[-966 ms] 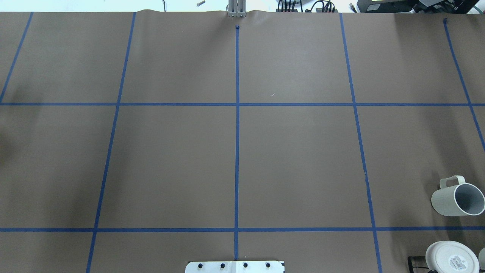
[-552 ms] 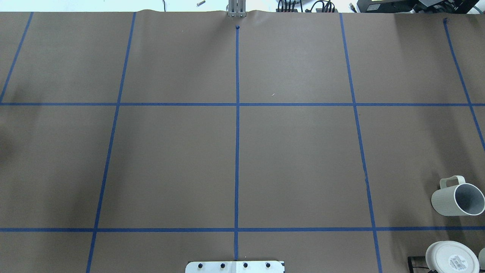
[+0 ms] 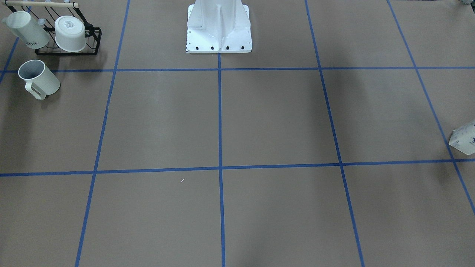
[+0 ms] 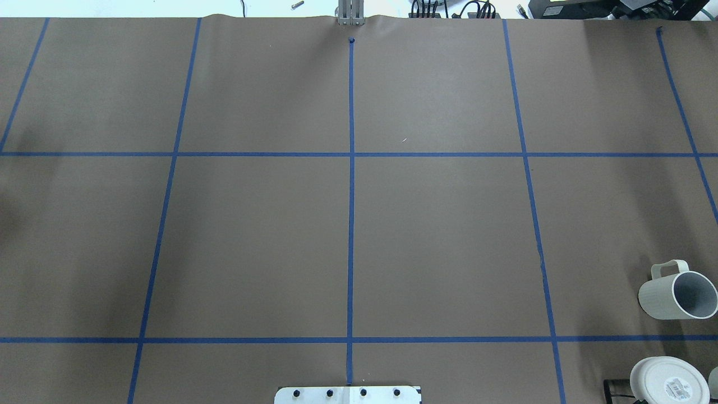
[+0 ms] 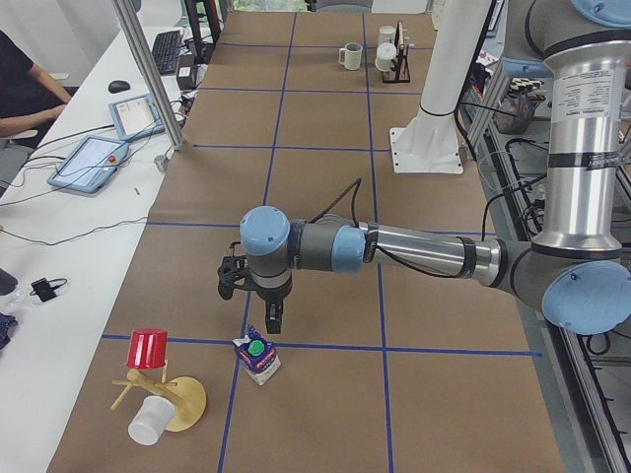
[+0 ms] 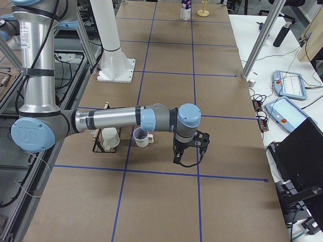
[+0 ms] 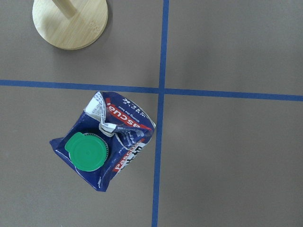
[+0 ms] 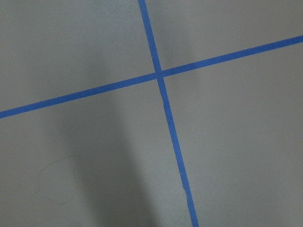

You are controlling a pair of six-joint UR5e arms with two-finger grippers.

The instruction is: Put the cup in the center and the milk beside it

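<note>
Though apart, milk (image 5: 258,361) below left fingers (image 5: 272,320)

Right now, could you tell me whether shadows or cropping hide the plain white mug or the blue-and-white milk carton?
Front-facing view: soft shadow bands; the blue-and-white milk carton is cropped by the right edge. Overhead view: the plain white mug is sharp, evenly lit, carton out of frame. Left wrist view: carton sharp, no glare. Right wrist view: one broad shadow.
</note>
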